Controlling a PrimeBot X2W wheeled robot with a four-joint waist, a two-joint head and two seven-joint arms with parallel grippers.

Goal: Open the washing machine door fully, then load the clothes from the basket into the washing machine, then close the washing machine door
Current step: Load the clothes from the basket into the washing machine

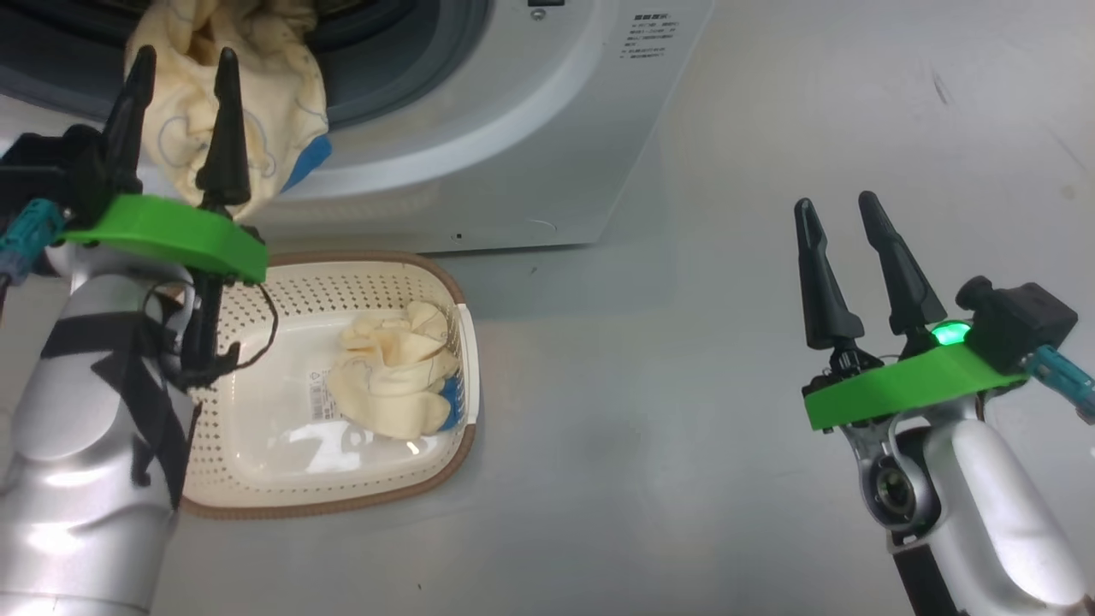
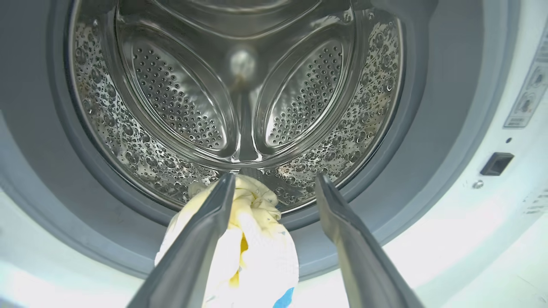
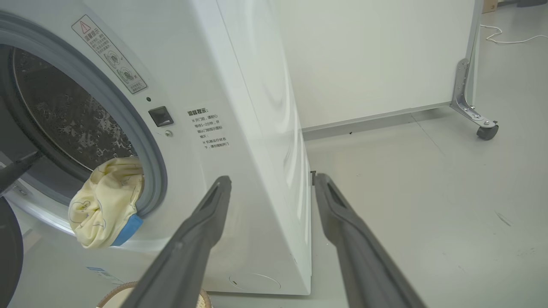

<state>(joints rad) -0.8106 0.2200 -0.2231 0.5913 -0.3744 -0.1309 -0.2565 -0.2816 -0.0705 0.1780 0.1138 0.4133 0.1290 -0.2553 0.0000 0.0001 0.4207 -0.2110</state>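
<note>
- The washing machine (image 1: pixel 530 128) has its mouth uncovered and facing me; through the left wrist camera I look straight into the perforated steel drum (image 2: pixel 171 85), ringed by the grey gasket (image 2: pixel 38 141).
- One cream-yellow garment (image 1: pixel 265 94) lies draped over the lower lip of that mouth. Its long axis runs from the drum's edge out and down the white front, and its blue edge is at the lower right side.
- The left end effector (image 1: pixel 186 53) is released, its fingers spread and pointing into the drum. The draped garment sits under and beside one finger, not pinched between the two; I cannot tell whether cloth and finger touch.
- The right end effector (image 1: pixel 836 202) is also released and holds nothing. It hangs above bare floor, well to the right of the basket, aimed at the machine's right front corner.
- The basket (image 1: pixel 359 287) stands on the floor just in front of the machine. My left arm hides part of it.
- Inside it, a folded cream bundle (image 1: pixel 393 376) rests against the right wall, blue edge next to that wall, beside the label sticker (image 1: pixel 321 398) on the basket's floor. I cannot tell whether the bundle is one piece or more.
- Count: one machine, one basket, two cloth bundles, two end effectors.
</note>
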